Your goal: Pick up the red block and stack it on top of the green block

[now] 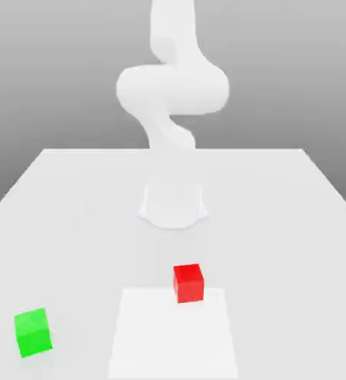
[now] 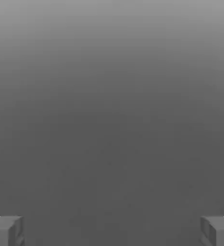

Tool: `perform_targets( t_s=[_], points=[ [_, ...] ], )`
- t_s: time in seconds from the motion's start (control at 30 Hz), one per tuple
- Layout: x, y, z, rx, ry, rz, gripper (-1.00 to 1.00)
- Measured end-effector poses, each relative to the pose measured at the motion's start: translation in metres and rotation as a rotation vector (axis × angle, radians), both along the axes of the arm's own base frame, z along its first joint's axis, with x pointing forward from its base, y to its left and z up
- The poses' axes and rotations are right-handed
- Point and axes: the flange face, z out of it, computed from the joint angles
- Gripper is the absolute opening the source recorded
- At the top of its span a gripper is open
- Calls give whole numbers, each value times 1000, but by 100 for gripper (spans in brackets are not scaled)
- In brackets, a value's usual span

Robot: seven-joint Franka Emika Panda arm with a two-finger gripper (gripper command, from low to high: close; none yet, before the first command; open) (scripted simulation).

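**Desk:** Start with the exterior view. What have you got?

**Operator:** I see the white table [image 1: 72,223] with the arm [image 1: 172,89] rising from its far side, its base [image 1: 173,204] a pale ring on the surface. The arm twists up and runs out of the top of the picture, so I can't find the gripper anywhere in this view.

**Desk:** And the blocks?

**Operator:** The red block [image 1: 188,283] sits on the table in front of the base, a little toward the exterior view's right, at the far edge of a lighter rectangular patch [image 1: 173,334] on the surface. The green block [image 1: 33,332] sits well apart from it, near the front corner on the exterior view's left. Both rest flat on the table, touching nothing else.

**Desk:** Now the hand view.

**Operator:** Here I get the gripper [image 2: 112,230]. Only the two fingertips [image 2: 6,230] show, one at each lower corner of the picture, so I read the jaws as spread wide. Nothing lies between them and nothing touches them; I'm holding nothing.

**Desk:** Either block near the jaws?

**Operator:** Neither shows in this view. All I see past the fingers is a plain grey backdrop [image 2: 112,96], darker toward the fingers. So I can't place the red block relative to the jaws from here; it is on the table, and the jaws aren't on it.
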Motion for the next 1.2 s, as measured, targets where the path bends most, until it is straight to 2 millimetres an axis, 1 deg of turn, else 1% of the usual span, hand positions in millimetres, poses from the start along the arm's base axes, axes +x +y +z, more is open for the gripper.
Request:
perform_targets(
  t_s=[0.07,0.13,0.23,0.3,0.37,0.43,0.57,0.6,0.63,0.7,0.8,0.83,1.0,1.03,1.1,1.2],
  points=[
    [19,2,-50,-3,74,15,0],
    [31,5,-99,-8,146,30,0],
    [39,11,-174,-17,256,54,0],
    [36,15,-225,-24,331,71,0],
    [27,18,-275,-32,409,90,0],
    [12,22,-326,-42,492,110,0],
    [-37,27,-428,-64,665,152,0],
    [-45,27,-450,-67,693,159,0],
    [-49,28,-464,-69,707,163,0],
    [-53,28,-484,-71,718,166,0],
    [-55,28,-509,-71,721,166,0],
    [-56,28,-515,-71,721,166,-100],
    [-56,28,-515,-71,721,165,-100],
    [-56,28,-518,-71,722,165,-100],
    [-55,28,-510,-71,721,166,-100],
    [-54,28,-490,-71,722,167,-100]
  ],
)
